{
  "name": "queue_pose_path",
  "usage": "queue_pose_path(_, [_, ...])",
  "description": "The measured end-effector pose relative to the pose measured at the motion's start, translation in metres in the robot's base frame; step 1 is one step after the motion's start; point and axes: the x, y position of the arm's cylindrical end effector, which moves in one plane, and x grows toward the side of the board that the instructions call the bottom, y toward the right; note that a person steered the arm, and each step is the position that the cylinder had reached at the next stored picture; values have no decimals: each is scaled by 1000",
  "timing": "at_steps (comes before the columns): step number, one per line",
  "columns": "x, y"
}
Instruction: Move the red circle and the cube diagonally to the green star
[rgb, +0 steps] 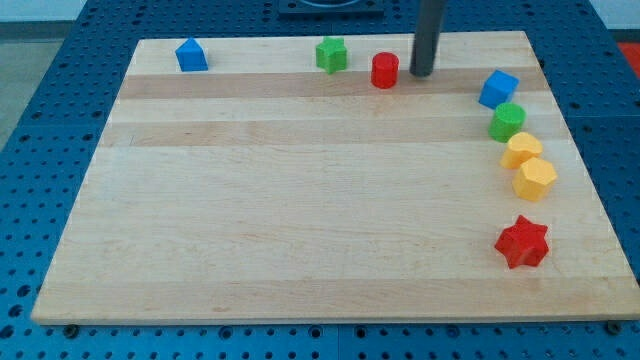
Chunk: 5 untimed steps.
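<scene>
Camera view: eight blocks, one tip

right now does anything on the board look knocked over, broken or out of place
Nothing stands out. All blocks sit flat on the wooden board, none tipped or damaged. The red circle is apart from the green star, my tip just to its right. The blue cube heads a column along the view's right.

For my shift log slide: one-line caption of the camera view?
My tip sits just right of the red circle, near the green star; blue cube waits at the view's right.
</scene>
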Motion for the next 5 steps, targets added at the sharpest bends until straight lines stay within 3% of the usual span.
queue_pose_path(3, [5, 124])
queue_pose_path(5, [30, 140])
